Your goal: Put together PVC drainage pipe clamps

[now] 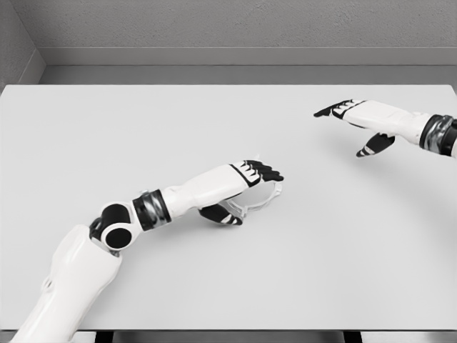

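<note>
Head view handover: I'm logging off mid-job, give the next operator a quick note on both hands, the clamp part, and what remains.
Left hand: over the table's middle, fingers on a white clamp piece; firm grip cannot be confirmed.
Right hand: far right, fingers extended, holding nothing.
No pipe or second clamp part shows in this view.
Done: clamp piece reached.
Left: secure it, locate mating parts, assemble.

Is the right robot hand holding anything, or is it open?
Open. The right robot hand hovers over the bare table with fingers stretched flat and the thumb hanging loose, nothing in its grasp.
</note>
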### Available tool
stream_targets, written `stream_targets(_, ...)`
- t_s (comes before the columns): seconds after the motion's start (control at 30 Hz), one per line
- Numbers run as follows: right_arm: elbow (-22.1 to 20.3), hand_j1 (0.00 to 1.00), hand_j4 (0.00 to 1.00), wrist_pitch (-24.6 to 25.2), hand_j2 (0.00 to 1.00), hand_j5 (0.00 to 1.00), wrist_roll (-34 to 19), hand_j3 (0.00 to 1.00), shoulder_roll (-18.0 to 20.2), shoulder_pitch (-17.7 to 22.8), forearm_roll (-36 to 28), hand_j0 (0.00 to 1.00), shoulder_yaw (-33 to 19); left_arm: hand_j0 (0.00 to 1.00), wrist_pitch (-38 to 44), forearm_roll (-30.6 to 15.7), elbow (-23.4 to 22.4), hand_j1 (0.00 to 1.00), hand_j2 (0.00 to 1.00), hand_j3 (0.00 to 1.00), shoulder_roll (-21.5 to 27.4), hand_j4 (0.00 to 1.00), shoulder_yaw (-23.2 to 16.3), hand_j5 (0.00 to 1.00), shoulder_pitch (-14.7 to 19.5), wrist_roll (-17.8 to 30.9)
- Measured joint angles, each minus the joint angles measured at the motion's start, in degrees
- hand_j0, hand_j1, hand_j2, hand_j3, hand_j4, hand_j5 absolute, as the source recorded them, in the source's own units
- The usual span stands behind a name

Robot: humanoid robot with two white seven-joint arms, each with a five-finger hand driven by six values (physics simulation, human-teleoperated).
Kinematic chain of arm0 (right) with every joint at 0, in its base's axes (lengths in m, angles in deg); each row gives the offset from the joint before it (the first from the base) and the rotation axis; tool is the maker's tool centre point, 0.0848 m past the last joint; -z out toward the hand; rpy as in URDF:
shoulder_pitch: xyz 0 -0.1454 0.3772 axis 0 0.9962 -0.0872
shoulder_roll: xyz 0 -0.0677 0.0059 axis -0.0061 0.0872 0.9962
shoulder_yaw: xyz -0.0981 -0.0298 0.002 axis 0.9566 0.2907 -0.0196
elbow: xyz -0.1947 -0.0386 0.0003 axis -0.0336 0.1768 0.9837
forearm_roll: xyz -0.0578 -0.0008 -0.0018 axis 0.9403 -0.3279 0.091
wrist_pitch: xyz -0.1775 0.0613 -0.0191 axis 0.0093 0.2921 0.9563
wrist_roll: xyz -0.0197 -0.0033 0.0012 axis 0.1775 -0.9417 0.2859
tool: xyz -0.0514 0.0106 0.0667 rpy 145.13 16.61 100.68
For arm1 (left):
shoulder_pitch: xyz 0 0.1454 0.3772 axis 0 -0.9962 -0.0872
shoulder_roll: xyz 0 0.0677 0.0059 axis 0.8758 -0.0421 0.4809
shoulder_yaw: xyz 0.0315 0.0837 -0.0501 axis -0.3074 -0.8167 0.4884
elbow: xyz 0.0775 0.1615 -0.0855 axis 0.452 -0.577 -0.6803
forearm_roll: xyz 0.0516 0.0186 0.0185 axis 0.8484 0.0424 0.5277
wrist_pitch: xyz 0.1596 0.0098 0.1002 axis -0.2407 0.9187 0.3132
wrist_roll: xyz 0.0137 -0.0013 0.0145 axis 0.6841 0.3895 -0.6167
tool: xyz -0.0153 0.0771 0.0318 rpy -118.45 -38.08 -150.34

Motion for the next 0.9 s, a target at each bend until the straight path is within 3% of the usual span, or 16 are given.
stream_targets(0.9,-0.01,1.00,1.00,0.00,1.00,1.00,0.00,1.00,0.09,0.09,0.00,1.00,-0.09,1.00,0.00,0.35,-4.01,1.00,1.00,1.00,-1.71,1.00,-0.53,1.00,1.67,-0.08)
